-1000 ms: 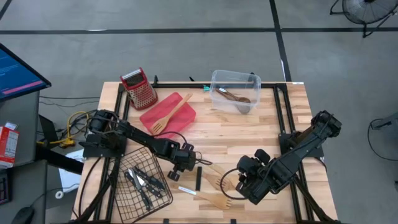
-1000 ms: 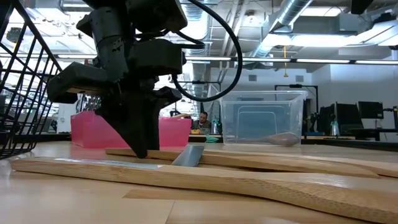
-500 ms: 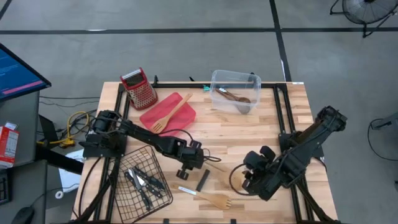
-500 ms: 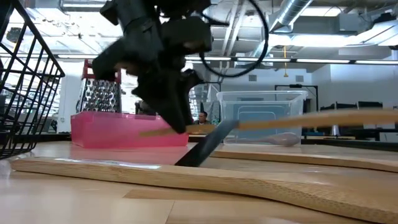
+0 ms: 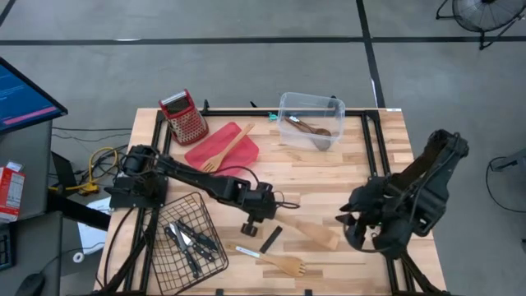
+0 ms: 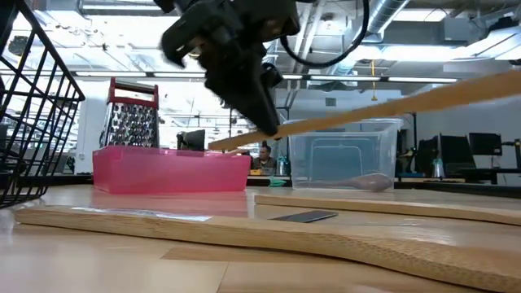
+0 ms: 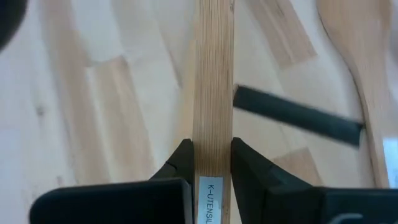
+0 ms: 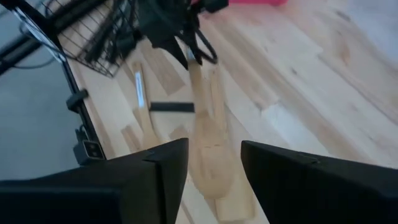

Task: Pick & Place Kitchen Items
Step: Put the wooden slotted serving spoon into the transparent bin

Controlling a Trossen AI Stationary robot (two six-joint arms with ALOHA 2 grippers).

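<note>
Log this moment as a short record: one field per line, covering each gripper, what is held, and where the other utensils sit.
left gripper: shut on a wooden spoon, lifted clear of the table
right gripper: open, empty, near the table's right side
wire basket: holds black-handled knives
clear bin: holds a wooden spoon
red tray: a slotted turner lies on it
loose on table: a wooden fork turner, a flat black strip
box grater: upright at the back

Left gripper [image 5: 265, 212] reaches over the table's centre, fingers [image 7: 182, 163] clamped. Right gripper [image 5: 355, 224] hovers at the right, jaws parted.
</note>
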